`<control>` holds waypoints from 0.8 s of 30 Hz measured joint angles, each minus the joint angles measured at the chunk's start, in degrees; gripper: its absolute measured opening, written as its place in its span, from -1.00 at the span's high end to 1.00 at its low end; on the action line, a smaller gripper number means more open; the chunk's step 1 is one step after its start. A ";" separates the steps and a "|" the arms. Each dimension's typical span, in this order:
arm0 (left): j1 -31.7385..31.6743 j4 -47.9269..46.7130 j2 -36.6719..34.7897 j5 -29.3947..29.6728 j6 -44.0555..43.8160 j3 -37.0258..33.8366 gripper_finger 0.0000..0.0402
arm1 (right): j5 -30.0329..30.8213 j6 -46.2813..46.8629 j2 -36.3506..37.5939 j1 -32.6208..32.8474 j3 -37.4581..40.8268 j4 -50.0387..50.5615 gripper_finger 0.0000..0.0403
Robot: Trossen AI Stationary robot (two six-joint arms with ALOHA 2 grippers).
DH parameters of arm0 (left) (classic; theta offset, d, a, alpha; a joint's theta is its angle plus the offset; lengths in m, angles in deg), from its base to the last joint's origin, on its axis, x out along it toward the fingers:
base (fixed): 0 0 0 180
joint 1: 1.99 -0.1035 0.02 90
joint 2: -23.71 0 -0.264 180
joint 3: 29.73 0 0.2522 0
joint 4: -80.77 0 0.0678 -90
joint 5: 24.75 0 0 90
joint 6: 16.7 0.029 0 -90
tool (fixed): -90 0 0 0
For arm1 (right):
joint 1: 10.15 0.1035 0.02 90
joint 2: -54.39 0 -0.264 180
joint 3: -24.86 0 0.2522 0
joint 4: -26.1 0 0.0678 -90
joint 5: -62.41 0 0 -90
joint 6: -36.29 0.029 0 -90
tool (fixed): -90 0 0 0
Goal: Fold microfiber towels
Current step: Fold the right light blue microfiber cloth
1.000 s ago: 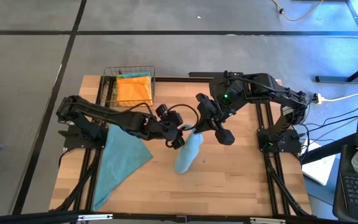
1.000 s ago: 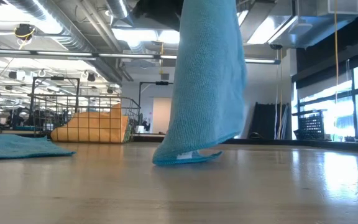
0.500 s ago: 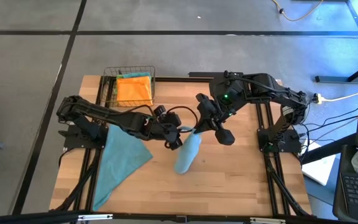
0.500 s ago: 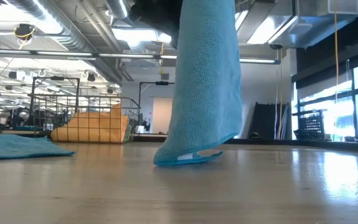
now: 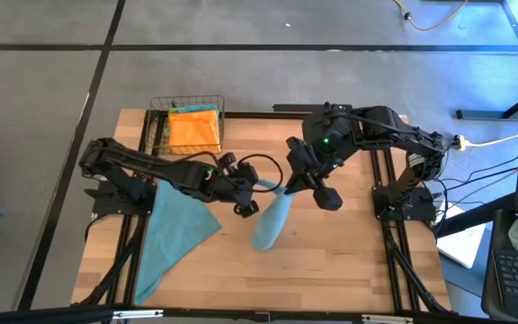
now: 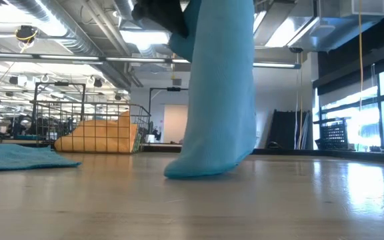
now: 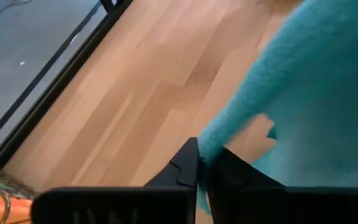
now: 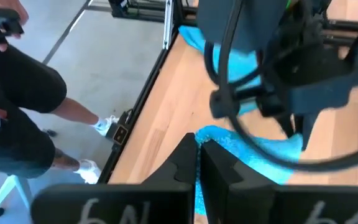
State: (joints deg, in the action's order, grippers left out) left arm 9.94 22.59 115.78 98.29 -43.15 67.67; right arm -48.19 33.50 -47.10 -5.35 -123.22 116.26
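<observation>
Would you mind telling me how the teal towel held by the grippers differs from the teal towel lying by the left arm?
The held towel hangs bunched, its lower end on the table; the other towel lies spread flat. Left gripper and right gripper pinch the held towel; nothing touches the other. Both are teal.

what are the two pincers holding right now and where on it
Both grip the same teal towel by its top edge: the left pincer and the right pincer are each shut on it. It hangs down, its bottom touching the table.
</observation>
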 joint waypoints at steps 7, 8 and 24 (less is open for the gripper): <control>-0.07 -4.61 -1.33 -2.92 3.92 0.00 1.00 | 5.06 -0.41 0.00 0.02 0.00 4.17 0.94; -0.13 -6.63 -1.48 -3.82 4.36 0.00 1.00 | 6.33 -0.29 0.00 0.00 0.00 4.87 0.94; -4.97 -15.62 -9.06 -4.42 12.85 -0.02 1.00 | 32.58 -12.92 -0.60 -0.09 0.02 8.66 0.94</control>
State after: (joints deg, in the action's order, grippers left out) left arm 4.97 6.97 106.72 93.87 -30.30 67.64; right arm -15.61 20.58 -47.70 -5.45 -123.20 124.92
